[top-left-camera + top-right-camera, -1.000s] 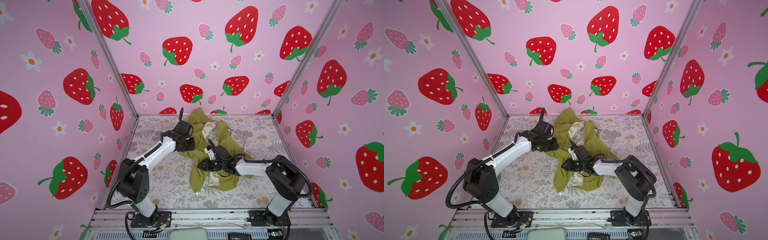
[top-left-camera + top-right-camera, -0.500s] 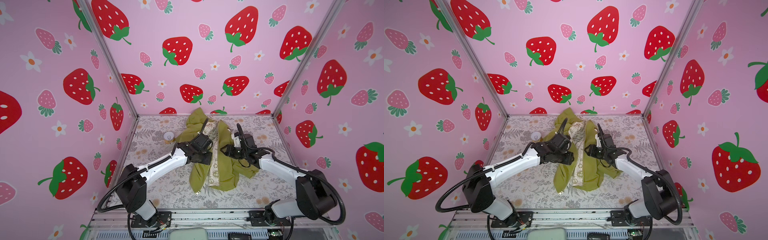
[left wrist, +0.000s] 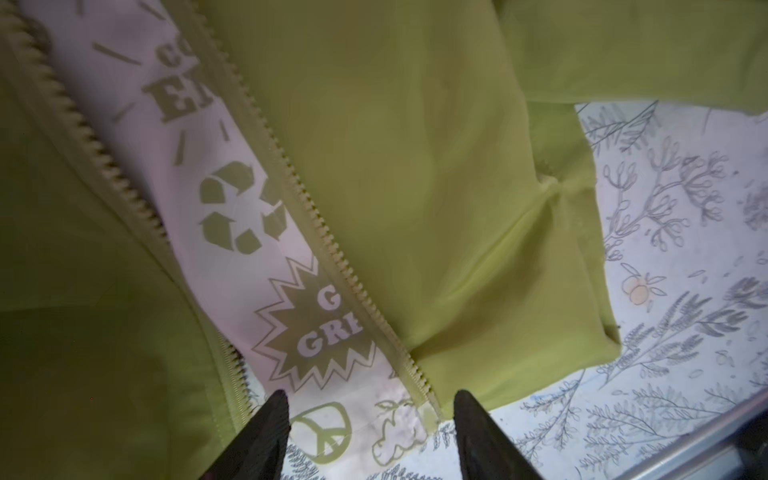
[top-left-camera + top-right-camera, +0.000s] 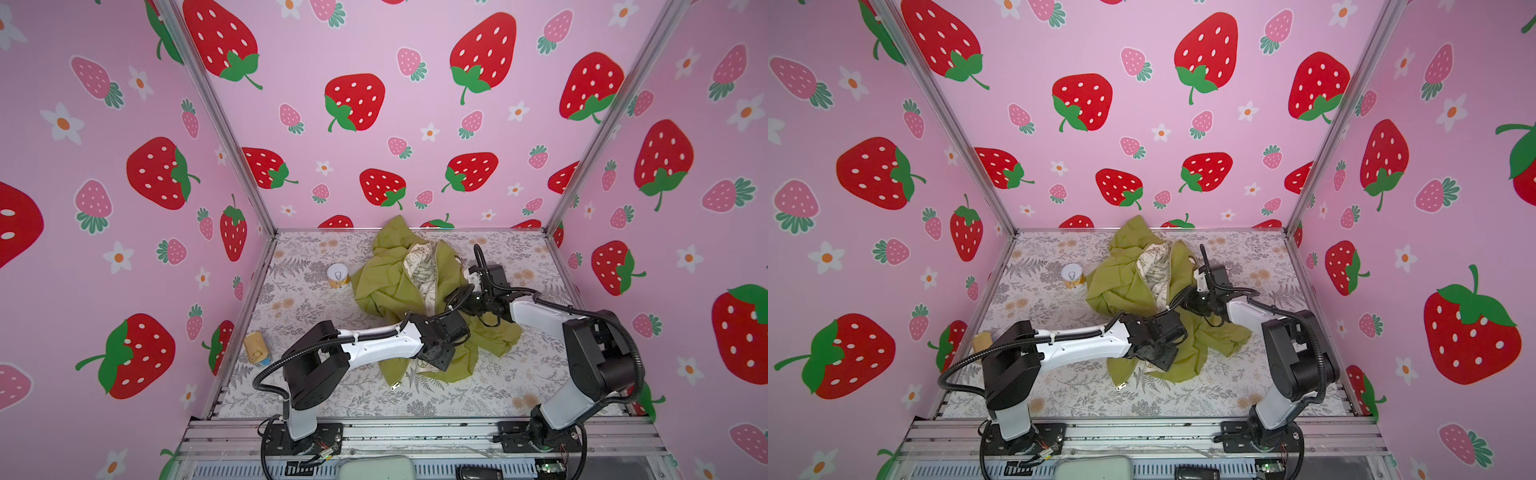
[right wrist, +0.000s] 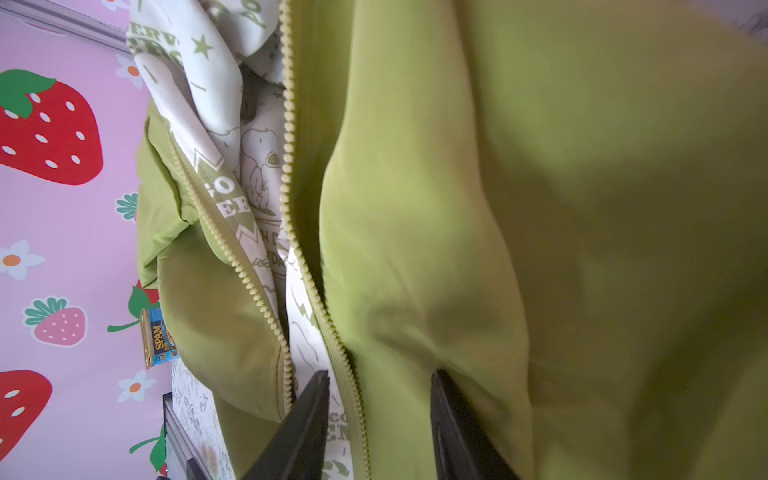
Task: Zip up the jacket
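Note:
The olive-green jacket (image 4: 386,282) (image 4: 1121,282) lies crumpled and unzipped on the floral table, its cream printed lining (image 3: 232,216) showing between the two zipper rows. My left gripper (image 4: 434,365) (image 4: 1160,365) (image 3: 370,399) hovers open over the near hem. Its fingers straddle the bottom end of one zipper row (image 3: 426,415) without touching it. My right gripper (image 4: 452,301) (image 4: 1183,305) (image 5: 378,374) stands open at the jacket's middle, astride the same panel's zipper edge (image 5: 349,374). A small metal zipper pull (image 4: 394,386) (image 4: 1121,386) lies at the near tip of the left panel.
A round can with a pull-tab lid (image 4: 338,276) (image 4: 1073,276) stands just left of the jacket. A Spam tin (image 4: 257,347) (image 4: 982,340) (image 5: 158,338) lies near the left wall. Pink strawberry walls close three sides, and a metal rail (image 4: 415,432) runs along the front.
My left gripper went from the jacket's far left side to its near hem and opened wider. The right gripper swung from the jacket's middle to its right panel. The jacket's front stayed open.

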You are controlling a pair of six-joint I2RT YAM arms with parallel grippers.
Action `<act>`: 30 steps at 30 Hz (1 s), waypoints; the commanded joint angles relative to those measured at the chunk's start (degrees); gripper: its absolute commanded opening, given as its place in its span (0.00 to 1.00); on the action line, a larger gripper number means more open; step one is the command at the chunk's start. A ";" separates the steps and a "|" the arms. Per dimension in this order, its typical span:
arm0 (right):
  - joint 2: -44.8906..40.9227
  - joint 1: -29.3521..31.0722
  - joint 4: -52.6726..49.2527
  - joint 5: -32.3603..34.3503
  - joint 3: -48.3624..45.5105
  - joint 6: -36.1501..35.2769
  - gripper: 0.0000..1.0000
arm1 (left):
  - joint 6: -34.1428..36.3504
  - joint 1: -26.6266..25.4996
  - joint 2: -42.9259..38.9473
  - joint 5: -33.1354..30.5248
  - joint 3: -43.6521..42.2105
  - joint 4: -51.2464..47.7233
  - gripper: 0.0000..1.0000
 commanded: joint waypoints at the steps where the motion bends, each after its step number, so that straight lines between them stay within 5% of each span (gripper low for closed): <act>1: -0.24 -1.12 2.54 -2.48 -1.97 1.04 0.43 | -2.60 -0.44 1.91 -1.67 3.82 -1.81 0.67; 18: 0.73 -2.92 5.00 -3.48 -6.50 0.70 0.37 | -8.37 0.15 7.84 -3.12 2.35 -1.81 0.58; 30: 3.09 -2.96 5.56 -2.69 -7.26 0.06 0.28 | -8.86 2.14 3.29 -2.06 -2.76 1.25 0.22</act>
